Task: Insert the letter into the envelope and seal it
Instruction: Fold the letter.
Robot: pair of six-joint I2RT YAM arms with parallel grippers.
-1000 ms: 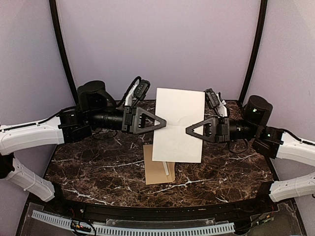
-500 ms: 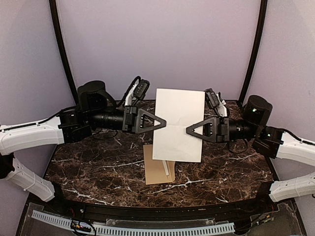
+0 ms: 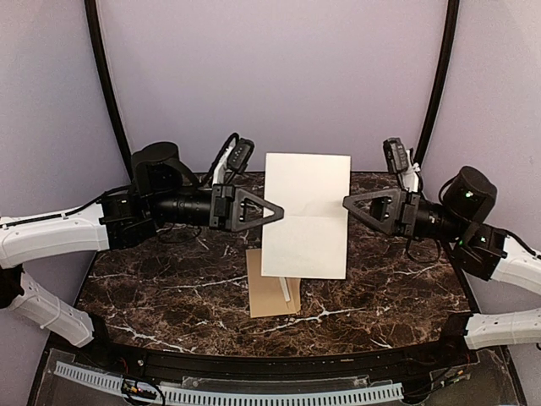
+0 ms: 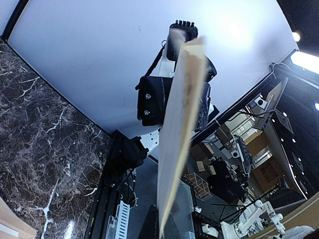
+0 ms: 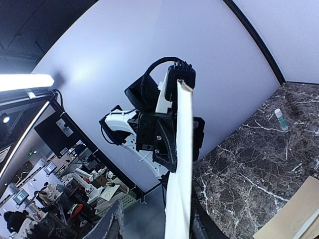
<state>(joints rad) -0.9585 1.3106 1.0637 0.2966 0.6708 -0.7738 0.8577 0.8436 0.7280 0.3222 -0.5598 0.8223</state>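
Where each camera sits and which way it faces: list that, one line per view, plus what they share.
Top external: above and behind, looking down at the table; shows both arms, left end effector and right end effector either side of the upright letter.
Left wrist: beside the letter, looking along it edge-on toward the right end effector; own fingertips at the bottom.
Right wrist: mirrored, facing the left end effector.
Shared: all show letter and envelope.

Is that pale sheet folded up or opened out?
Opened out: the letter hangs upright as one full sheet, a faint crease across its middle, its edge pinched by the left gripper.
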